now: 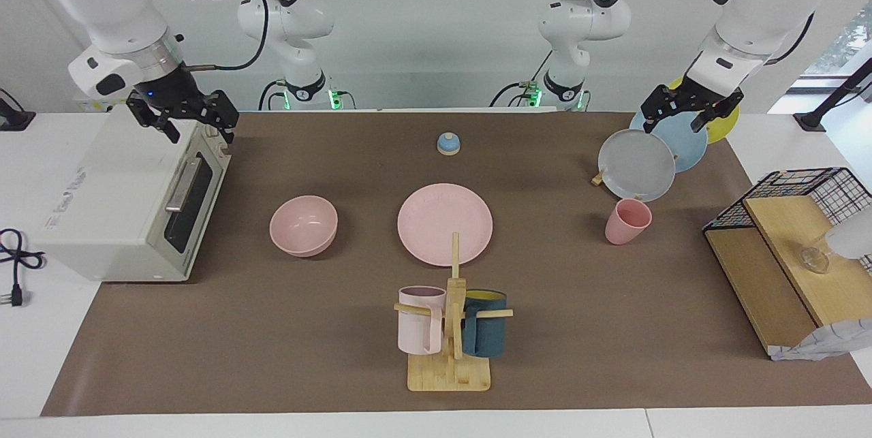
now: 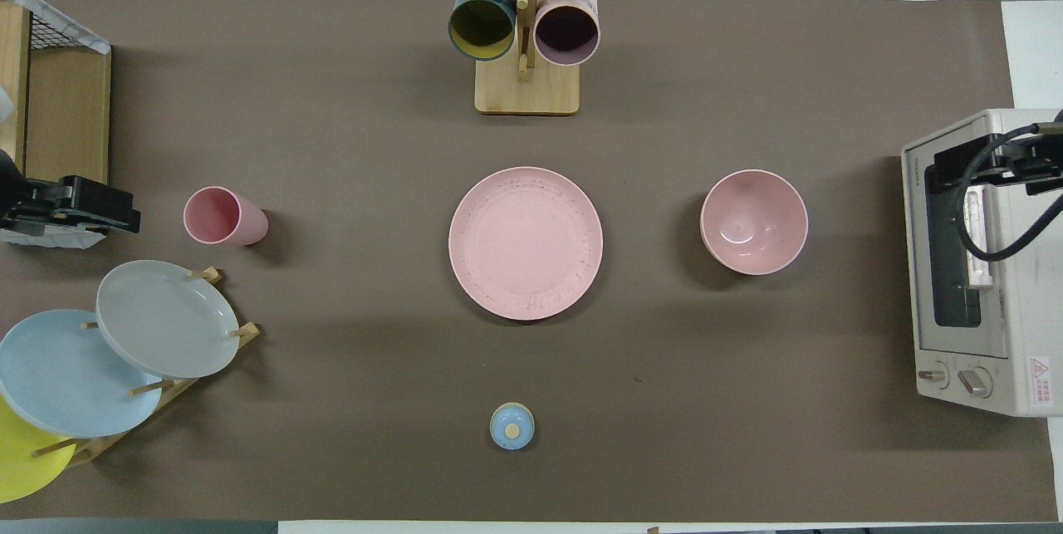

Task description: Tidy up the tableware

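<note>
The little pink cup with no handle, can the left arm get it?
Probably yes. The small matte pink handleless cup stands alone on the brown mat, toward the left arm's end. The open left gripper hangs near the wooden rack of grey, blue and yellow plates, which stands beside the cup without covering it.

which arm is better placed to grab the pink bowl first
Probably the right: its gripper hangs open over the white toaster oven, at the glossy pink round bowl's end. The left gripper waits near the plate rack.
</note>
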